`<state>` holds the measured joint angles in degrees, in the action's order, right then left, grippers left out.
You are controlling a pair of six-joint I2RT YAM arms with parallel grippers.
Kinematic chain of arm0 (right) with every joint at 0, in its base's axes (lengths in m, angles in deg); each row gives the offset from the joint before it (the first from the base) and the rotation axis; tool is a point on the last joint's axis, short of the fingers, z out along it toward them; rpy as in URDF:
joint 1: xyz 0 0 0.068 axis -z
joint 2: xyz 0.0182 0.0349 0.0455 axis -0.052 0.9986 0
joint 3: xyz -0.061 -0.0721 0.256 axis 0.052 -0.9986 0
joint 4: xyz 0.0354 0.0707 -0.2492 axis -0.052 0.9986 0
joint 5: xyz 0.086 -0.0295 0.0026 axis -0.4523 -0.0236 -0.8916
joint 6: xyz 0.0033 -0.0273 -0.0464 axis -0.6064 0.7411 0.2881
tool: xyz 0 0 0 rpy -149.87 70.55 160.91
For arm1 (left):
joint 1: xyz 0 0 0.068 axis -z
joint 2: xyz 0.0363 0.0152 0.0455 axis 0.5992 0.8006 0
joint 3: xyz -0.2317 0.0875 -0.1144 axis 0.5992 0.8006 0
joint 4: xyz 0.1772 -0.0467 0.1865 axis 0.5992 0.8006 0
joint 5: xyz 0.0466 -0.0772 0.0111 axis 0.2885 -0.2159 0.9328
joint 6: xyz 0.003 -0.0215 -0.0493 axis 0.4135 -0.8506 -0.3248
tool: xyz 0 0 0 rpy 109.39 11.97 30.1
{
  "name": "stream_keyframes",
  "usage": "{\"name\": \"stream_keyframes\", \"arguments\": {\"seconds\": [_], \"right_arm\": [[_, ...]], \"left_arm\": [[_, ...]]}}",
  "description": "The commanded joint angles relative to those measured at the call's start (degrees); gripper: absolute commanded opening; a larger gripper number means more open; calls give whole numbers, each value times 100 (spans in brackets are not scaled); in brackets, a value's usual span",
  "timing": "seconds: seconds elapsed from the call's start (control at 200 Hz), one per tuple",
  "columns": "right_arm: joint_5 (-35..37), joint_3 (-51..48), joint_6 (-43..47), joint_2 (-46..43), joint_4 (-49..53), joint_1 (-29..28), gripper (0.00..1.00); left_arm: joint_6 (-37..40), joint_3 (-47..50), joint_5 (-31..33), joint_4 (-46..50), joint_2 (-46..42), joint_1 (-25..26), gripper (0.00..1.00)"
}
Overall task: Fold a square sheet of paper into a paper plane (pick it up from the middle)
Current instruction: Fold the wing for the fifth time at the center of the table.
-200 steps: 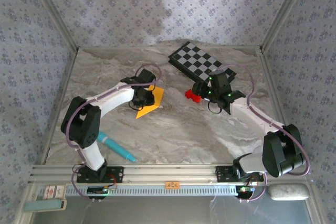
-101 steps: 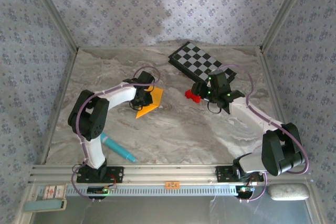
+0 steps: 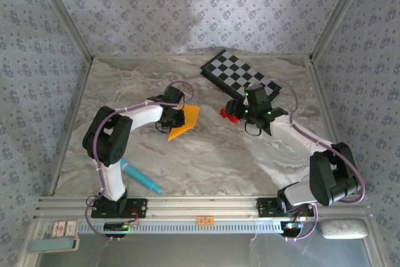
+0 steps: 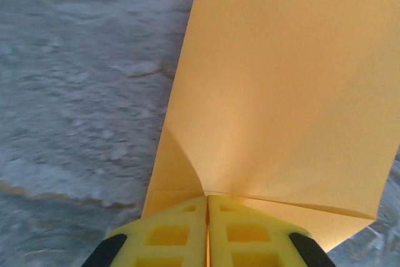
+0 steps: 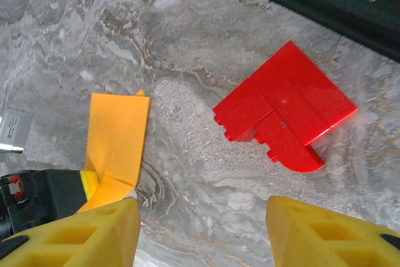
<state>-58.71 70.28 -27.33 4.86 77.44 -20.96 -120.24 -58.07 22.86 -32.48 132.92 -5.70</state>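
The square sheet of paper (image 3: 186,120) is orange-yellow and folded into a narrow, creased, pointed shape on the marble table, left of centre. My left gripper (image 3: 174,117) is shut on its near edge. In the left wrist view the yellow fingers (image 4: 169,236) meet with the paper (image 4: 281,92) pinched at the left gripper's (image 4: 207,207) tips, and the sheet rises away from them. My right gripper (image 3: 241,113) stands open over bare table, apart from the paper (image 5: 119,136). Its jaws (image 5: 203,229) hold nothing.
A small red block (image 3: 228,114) (image 5: 287,107) lies just ahead of the right gripper. A black-and-white checkerboard (image 3: 234,73) sits at the back right. A teal pen (image 3: 140,176) lies near the left arm's base. Patterned walls enclose the table.
The left jaws have closed on the paper, and the paper has shifted slightly right with the gripper. The right arm has barely moved.
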Motion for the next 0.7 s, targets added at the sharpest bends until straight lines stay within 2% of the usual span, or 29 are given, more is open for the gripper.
{"name": "stream_keyframes", "arguments": {"seconds": [0.0, 0.195, 0.4, 0.485, 0.695], "right_arm": [[-187, -59, -148, 170, -143, -161, 56], [-507, 110, -361, 808, -346, -600, 47], [-946, 485, -617, 1747, -588, -1038, 25], [-1116, 603, -727, 2061, -670, -1135, 19], [-1210, 803, -861, 2611, -565, -1234, 14]], "left_arm": [[313, 306, -866, -190, -16, 195, 8], [362, 388, -1313, -489, -142, 456, 8], [166, 406, -1250, -547, -182, 456, 10], [45, 427, -1240, -567, -203, 435, 10], [-297, 629, -1431, -857, -398, 344, 12]]}}
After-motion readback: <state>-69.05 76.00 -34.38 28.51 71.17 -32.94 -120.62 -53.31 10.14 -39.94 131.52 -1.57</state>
